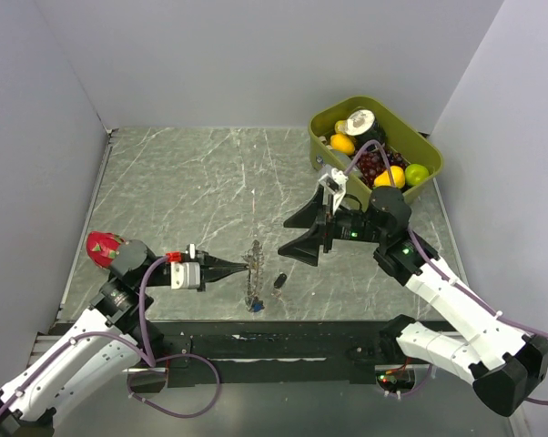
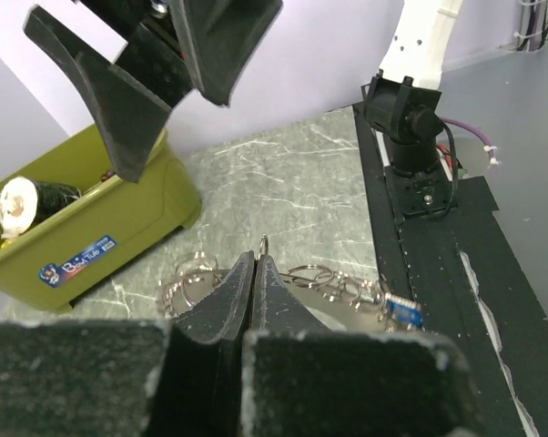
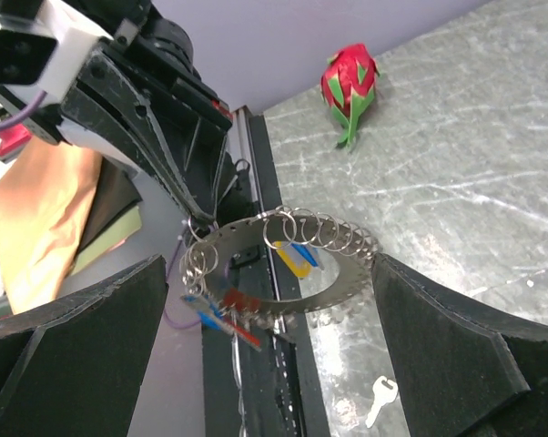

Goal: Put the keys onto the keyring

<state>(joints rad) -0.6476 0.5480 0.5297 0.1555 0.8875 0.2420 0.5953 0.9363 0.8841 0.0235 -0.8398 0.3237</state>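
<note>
From above, you have a grey marbled table (image 1: 183,191) boxed in by pale walls, with an olive bin (image 1: 325,146) of fruit in the far right corner and a dragon fruit (image 1: 102,248) by the left arm. Your left fingers (image 1: 224,269) are clenched on the keyring (image 1: 253,271), which shows edge-on here at the middle of the near edge. Your right fingers (image 1: 303,248) are spread wide just beside it and hold nothing. One loose key (image 1: 279,282) lies on the table next to the ring. Your left wrist view confirms the pinch: both fingers are pressed together on the ring's rim, a blue key (image 2: 401,311) hangs at its right, and the spread right fingers hover above. Only your right wrist view shows the ring face-on, toothed and strung with small loops. Red and blue keys (image 3: 221,314) dangle from it between your gaping fingers.
</note>
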